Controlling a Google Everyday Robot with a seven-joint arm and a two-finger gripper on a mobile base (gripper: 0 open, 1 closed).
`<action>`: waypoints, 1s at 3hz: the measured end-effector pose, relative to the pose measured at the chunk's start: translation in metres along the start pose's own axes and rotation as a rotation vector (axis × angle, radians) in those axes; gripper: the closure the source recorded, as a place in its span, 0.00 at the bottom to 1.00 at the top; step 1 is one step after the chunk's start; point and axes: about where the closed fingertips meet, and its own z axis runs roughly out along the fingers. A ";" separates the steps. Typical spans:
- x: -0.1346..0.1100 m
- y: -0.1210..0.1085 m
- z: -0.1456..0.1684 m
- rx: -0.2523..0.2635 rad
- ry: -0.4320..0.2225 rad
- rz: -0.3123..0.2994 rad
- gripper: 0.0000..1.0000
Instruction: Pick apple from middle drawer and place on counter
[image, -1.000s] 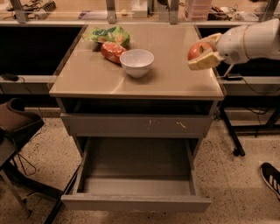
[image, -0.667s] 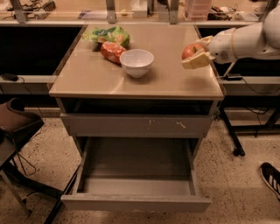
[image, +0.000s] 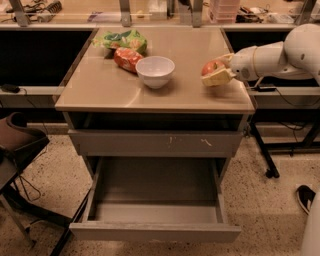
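Observation:
My gripper (image: 216, 72) is over the right part of the tan counter (image: 110, 87), just above its surface, and is opening around the red apple (image: 211, 67) with a yellowish patch. The white arm reaches in from the right. The middle drawer (image: 155, 230) is pulled wide open below, with a bare grey floor and a plain front panel.
A white bowl (image: 155, 71) stands mid-counter. An orange-red snack bag (image: 126, 58) and a green bag (image: 125, 39) lie behind it at the left. A scratched grey drawer front (image: 155, 143) sits above the open drawer. A dark chair (image: 17, 145) stands at the left.
My gripper has carried the apple leftward, from over the counter's right edge to over its right part, and slightly lower.

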 end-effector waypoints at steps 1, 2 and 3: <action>0.000 0.000 0.000 0.000 0.000 0.000 0.58; 0.000 0.000 0.000 0.000 0.000 0.000 0.34; 0.000 0.000 0.000 0.000 0.000 0.000 0.11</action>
